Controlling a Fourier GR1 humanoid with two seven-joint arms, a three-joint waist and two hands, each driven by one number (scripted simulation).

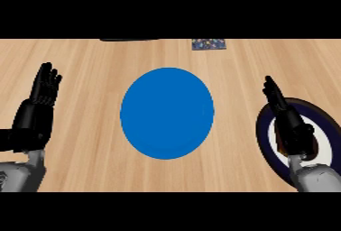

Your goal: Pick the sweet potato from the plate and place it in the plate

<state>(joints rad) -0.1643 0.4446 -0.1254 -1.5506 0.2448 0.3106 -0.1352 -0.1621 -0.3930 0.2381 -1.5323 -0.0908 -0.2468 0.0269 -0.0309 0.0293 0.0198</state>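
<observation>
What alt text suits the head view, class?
A plain blue plate lies centred on the wooden counter. The right hand, fingers straight, hangs over a dark-rimmed white plate at right; the left hand rests open at left.

bright, even, diffuse light; colours flat.

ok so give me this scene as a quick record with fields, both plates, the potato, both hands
counter: light wood
blue plate: centre, nothing on it
rimmed plate: right side, dark blue rim, white middle, partly under the right hand
sweet potato: mostly hidden; only a brown sliver shows at the right hand's edge, over the rimmed plate
right hand: over the rimmed plate, edge-on, fingers straight
left hand: resting at the left, open, fingers up, off both plates
top edge: small dark patterned item, cut off
</observation>
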